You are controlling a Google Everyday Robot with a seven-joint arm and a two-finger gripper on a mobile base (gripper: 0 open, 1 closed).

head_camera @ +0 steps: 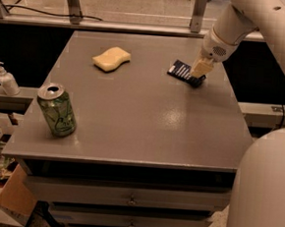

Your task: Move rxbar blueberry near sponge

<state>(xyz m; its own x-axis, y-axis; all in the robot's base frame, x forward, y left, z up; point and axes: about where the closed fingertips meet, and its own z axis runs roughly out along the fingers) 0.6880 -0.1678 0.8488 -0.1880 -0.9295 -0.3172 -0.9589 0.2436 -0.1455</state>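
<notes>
The rxbar blueberry [182, 70], a dark navy bar with white lettering, is at the right rear of the grey table [132, 119]. My gripper [200, 70] reaches down from the upper right. Its yellowish fingers [201, 67] are shut on the bar's right end, and the bar seems to be held just above the tabletop. The pale yellow sponge [111, 59] lies at the rear left of the table, well apart from the bar to its right.
A green soda can [57, 110] stands upright near the table's front left corner. A white pump bottle [6, 79] stands on a ledge to the left. Cardboard boxes [0, 198] sit on the floor at lower left. My white body [264, 194] fills the lower right.
</notes>
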